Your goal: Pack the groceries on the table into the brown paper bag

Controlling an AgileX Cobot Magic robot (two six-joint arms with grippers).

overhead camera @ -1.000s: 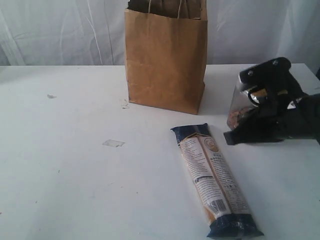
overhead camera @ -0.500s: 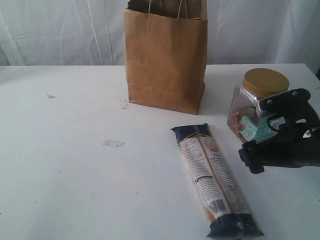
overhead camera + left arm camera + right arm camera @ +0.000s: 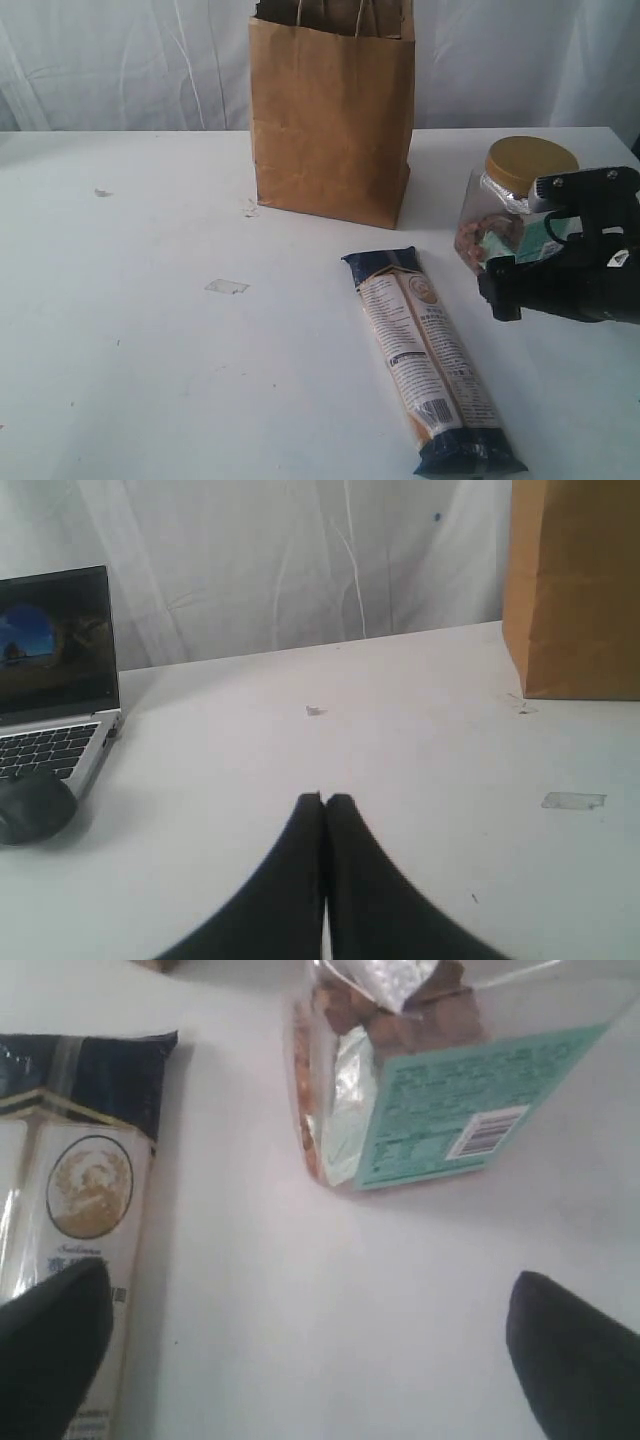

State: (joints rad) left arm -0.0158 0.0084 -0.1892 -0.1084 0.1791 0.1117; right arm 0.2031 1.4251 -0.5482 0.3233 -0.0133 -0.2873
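The gold-lidded clear jar [image 3: 487, 215] stands upright by the tabletop's [image 3: 150, 330] right edge; only the right wrist view shows the barcode [image 3: 483, 1132] on its teal label [image 3: 420, 1100], print unreadable. The long pasta packet [image 3: 425, 355] points from the brown paper bag [image 3: 330, 115] toward the near edge. Right jaws gape; left jaws meet.
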